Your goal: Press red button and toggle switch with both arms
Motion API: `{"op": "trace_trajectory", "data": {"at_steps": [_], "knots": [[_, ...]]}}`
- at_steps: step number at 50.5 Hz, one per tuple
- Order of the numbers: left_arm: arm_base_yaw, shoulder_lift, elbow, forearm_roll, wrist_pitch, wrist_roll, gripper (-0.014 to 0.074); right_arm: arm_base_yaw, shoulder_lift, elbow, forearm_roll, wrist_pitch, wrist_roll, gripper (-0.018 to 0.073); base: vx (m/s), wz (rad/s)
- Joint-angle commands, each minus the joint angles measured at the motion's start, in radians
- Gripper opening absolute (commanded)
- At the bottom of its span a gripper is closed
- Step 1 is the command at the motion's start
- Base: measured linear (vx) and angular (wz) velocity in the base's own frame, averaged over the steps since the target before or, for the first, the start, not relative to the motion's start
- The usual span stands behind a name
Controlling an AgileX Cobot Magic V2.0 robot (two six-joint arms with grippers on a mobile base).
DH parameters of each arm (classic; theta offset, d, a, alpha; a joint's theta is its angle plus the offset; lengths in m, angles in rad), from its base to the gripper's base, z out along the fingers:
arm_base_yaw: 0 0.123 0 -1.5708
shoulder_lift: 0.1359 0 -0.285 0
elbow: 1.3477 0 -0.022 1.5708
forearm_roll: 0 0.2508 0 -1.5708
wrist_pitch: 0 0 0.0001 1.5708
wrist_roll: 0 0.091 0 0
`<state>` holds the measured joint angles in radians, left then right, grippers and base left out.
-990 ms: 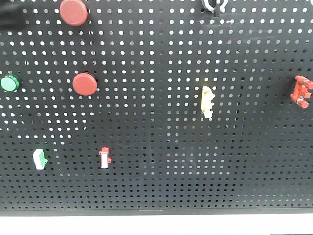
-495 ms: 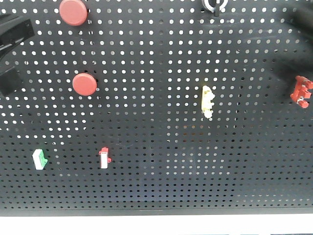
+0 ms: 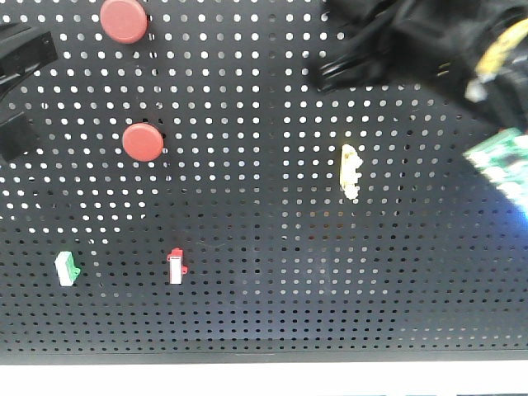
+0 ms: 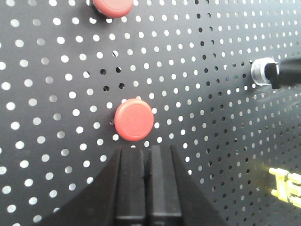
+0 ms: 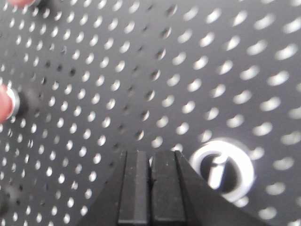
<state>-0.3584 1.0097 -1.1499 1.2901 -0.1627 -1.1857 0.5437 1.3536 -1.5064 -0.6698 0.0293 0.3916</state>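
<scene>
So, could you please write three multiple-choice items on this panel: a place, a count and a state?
1. In the left wrist view, the left claw sits where relative to the lower red button? A above; B just below; C far right.
2. How many round red buttons in the front view? A one; B two; C four.
3. The right claw is: A shut; B wide open; C holding a screwdriver.
Key: B, tips under the button; B, upper red button plus the lower; A, fingers meet.
</scene>
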Motion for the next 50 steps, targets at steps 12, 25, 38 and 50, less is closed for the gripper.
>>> {"op": "trace_trajectory", "data": {"at_steps": [12, 25, 38, 50], "knots": [[-0.003, -0.016, -0.029, -0.021, -0.006, -0.003, 0.0002, -0.06, -0.027, -0.036, -0.008, -0.013, 0.0, -0.0003, 0.0, 0.0], [-0.003, -0.016, -0.029, -0.021, -0.006, -0.003, 0.0002, -0.073, -0.034, -0.073, -0.011, 0.018, -0.009, -0.0003, 0.0, 0.0], [-0.003, -0.016, -0.029, -0.021, -0.006, -0.003, 0.0002, -0.073, -0.036, -0.108, -0.091, 0.118, -0.026, -0.0003, 0.0, 0.0], [-0.003, -0.016, -0.029, -0.021, -0.006, -0.003, 0.0002, -0.073, -0.048, -0.108, -0.136, 0.171, -0.026, -0.0003, 0.0, 0.0]]}}
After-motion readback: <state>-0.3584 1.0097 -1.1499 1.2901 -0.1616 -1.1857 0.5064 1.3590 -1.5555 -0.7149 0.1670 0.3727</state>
